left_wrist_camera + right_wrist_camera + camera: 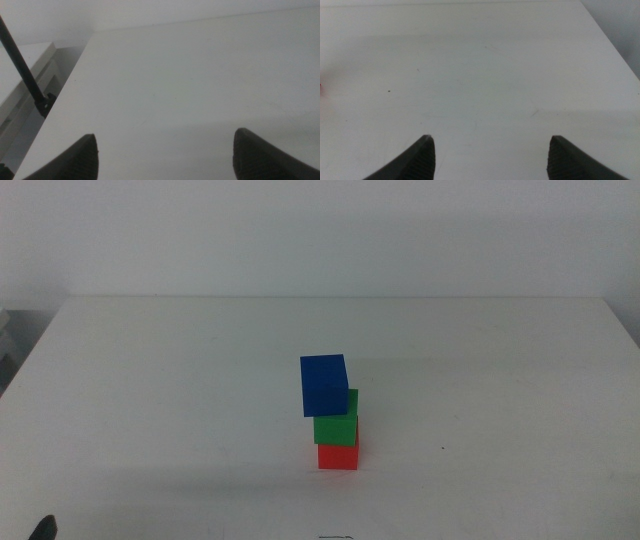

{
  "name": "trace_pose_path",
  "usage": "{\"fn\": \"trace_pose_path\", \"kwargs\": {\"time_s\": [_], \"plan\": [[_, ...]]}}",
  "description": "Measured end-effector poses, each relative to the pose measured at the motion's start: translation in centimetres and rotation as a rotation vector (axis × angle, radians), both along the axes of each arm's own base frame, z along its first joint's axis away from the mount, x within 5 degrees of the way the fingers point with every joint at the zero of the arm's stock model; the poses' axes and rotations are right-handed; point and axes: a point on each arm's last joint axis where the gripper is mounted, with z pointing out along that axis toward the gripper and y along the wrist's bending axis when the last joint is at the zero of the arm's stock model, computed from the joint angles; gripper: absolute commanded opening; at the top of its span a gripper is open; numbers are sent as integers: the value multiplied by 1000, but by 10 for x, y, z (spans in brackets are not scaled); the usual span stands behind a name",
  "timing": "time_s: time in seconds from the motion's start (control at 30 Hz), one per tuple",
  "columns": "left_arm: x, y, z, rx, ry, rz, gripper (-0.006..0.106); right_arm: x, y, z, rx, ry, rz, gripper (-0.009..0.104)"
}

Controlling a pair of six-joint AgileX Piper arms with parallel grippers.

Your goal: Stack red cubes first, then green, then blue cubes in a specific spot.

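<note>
Nearest the camera in the middle view, only a dark tip of the left end effector [43, 526] shows at the bottom edge, by the left corner. Its wrist view has both jaws spread wide w/ nothing btwn them, just bare white worktop [190, 75]. The right end effector [487, 155] is out of the middle view; its wrist view shows the same: jaws wide apart, empty, over plain worktop.

Further in, approx centre of the worktop, the stack stands on an unmarked patch. Red cube [338, 455] at the bottom, green cube [336, 423] on it, blue cube [324, 384] on top. Order matches the task, so stacking looks done & both arms are still moving, well apart from it.

Main risk: the blue cube isn't square on the green. It sits shifted to the picture's left, overhanging that side, and looks slightly twisted. Any worktop bump or a careless arm pass nearby could prob tip it off. Green also seems a bit offset vs red, which adds to the lean.

Beyond the stack: plain wall only.
</note>
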Motion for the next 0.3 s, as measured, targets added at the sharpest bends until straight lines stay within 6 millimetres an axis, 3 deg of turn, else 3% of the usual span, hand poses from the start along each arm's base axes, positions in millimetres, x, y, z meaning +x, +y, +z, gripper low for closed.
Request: {"fn": "trace_pose_path", "kwargs": {"time_s": [0.3], "plan": [[1, 0, 3, 1, -35, 4, 90, 0, 1, 4, 4, -61, 7, 57]]}}
